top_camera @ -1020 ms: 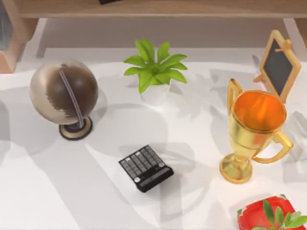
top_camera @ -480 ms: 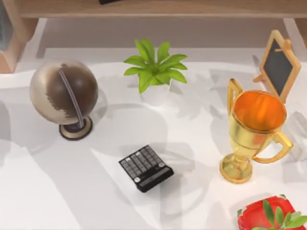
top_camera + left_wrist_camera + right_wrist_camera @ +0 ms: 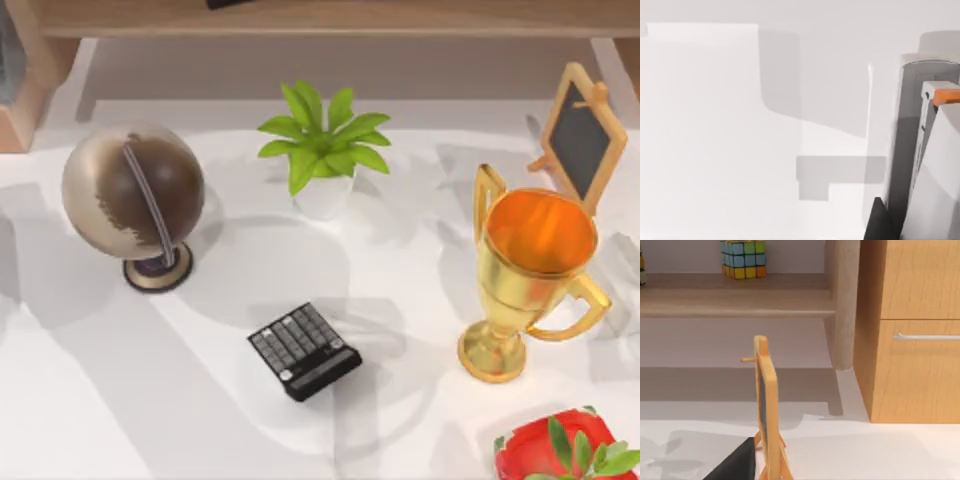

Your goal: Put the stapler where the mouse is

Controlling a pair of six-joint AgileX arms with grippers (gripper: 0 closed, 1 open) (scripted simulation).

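Calculator [image 3: 304, 350] is seen at table [image 3: 200, 400] centre, trophy [image 3: 527, 280] at three o'clock, globe [image 3: 133, 200] at ten; gripper states cannot be told.

The red round pot with green leaves [image 3: 560, 448] is cut off by the top view's lower edge. A dark flat object [image 3: 228, 3] is clipped at its upper edge. The multicoloured puzzle cube [image 3: 743, 253] is cropped in the right wrist view.
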